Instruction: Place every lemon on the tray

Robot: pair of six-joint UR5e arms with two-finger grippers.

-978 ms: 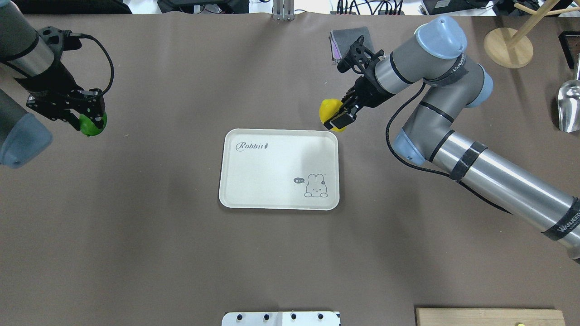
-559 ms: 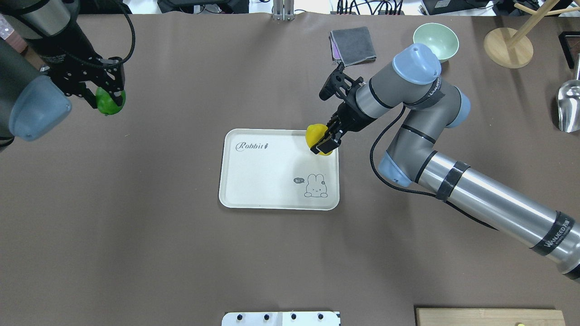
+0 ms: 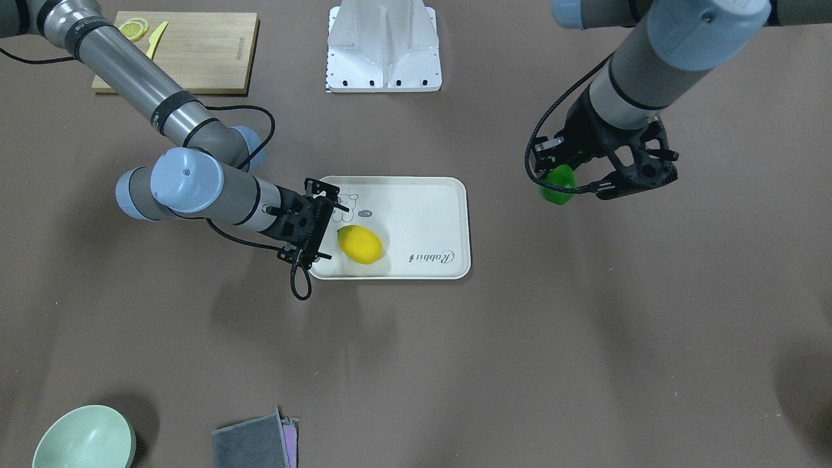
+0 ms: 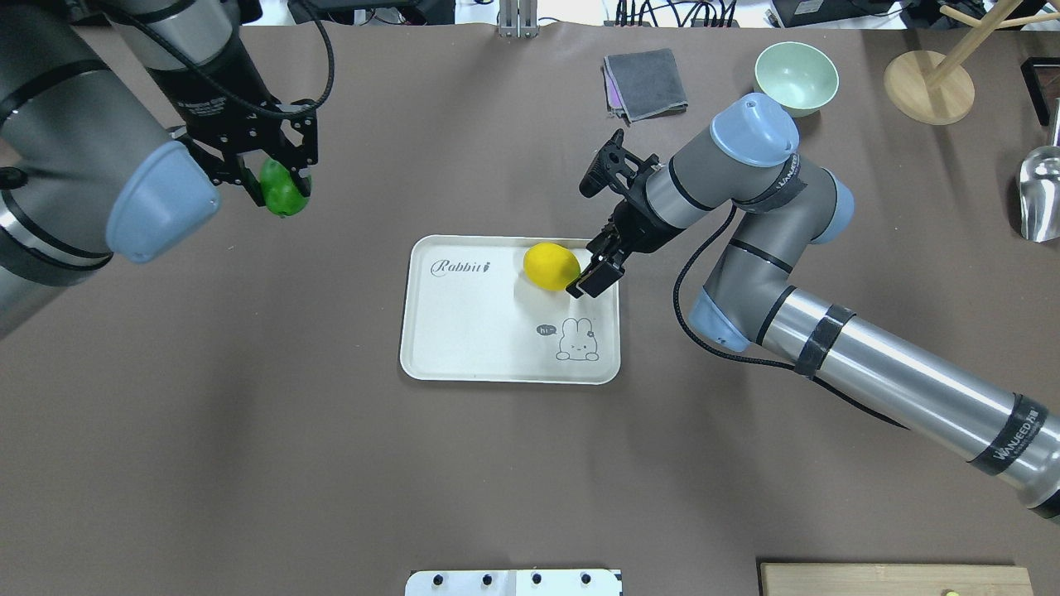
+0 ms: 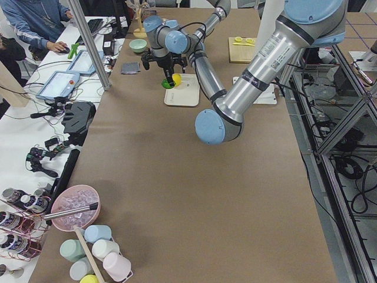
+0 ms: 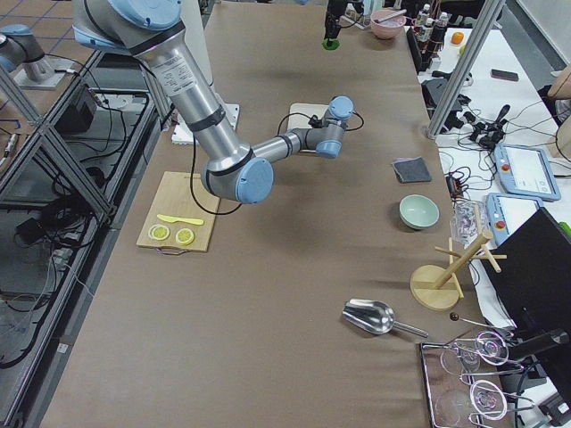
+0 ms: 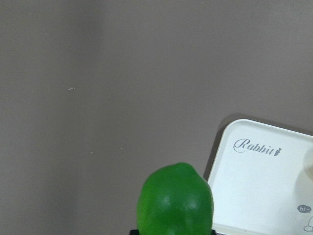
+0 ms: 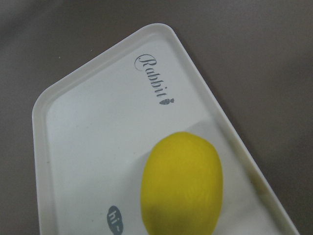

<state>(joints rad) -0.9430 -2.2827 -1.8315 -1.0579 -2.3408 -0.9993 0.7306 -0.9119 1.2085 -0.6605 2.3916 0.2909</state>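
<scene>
The yellow lemon [image 4: 551, 266] lies on the off-white tray [image 4: 480, 331] near its far right corner, and shows in the front view [image 3: 359, 244] and right wrist view [image 8: 182, 183]. My right gripper [image 4: 590, 266] is open just right of it, over the tray's edge, not holding it. My left gripper [image 4: 277, 189] is shut on the green lemon [image 4: 284, 189] and holds it above the table, left of and beyond the tray. The green lemon also shows in the left wrist view [image 7: 176, 200], with the tray [image 7: 254, 181] to its right.
A pale green bowl [image 4: 796, 76] and a folded grey cloth [image 4: 646, 83] lie at the far right. A wooden stand [image 4: 927, 87] and a metal scoop [image 4: 1042, 194] are at the right edge. A cutting board [image 3: 175, 52] with lemon slices [image 3: 133, 29] is near the robot's base.
My right gripper carried the yellow lemon over the tray and let it go there. My left gripper moved right toward the tray with the green lemon.
</scene>
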